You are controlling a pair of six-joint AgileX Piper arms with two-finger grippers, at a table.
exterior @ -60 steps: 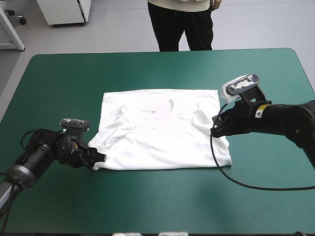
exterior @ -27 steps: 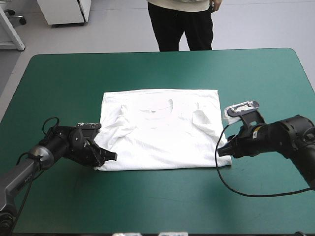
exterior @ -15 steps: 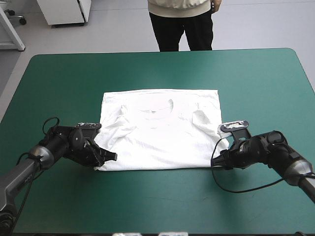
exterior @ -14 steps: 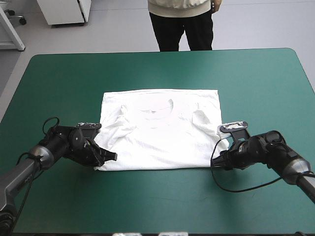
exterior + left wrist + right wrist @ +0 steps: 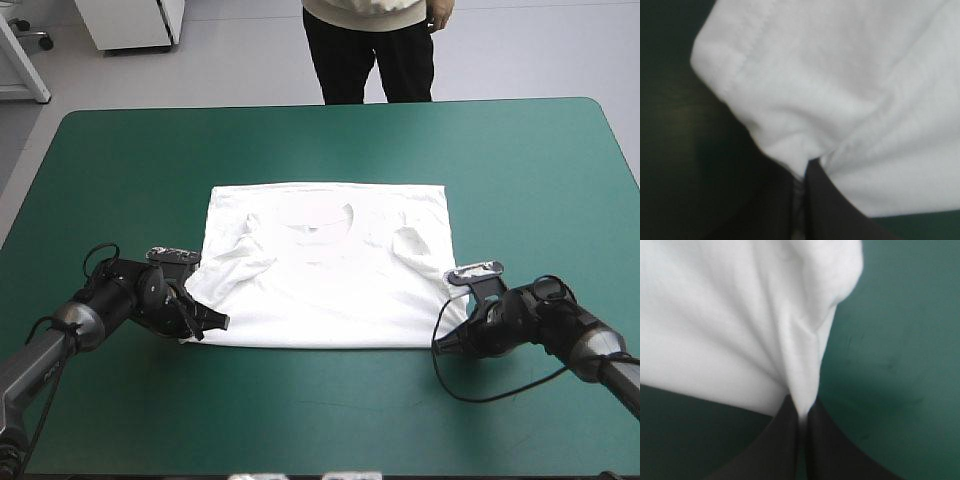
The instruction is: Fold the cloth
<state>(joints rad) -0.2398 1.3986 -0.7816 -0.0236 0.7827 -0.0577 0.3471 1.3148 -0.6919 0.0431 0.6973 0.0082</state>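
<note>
High view shows the T-shirt [image 5: 330,270] spread flat on the tabletop [image 5: 300,140]; left jaws and right jaws each clamp a near hem corner, likely so the hem lifts evenly.

A teal-green table cover [image 5: 300,130].

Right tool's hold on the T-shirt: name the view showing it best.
Right wrist view: the right tool is shut on a pinched fold of the T-shirt. The high view only places it at the shirt's near right corner; the left wrist view misses it.
</note>
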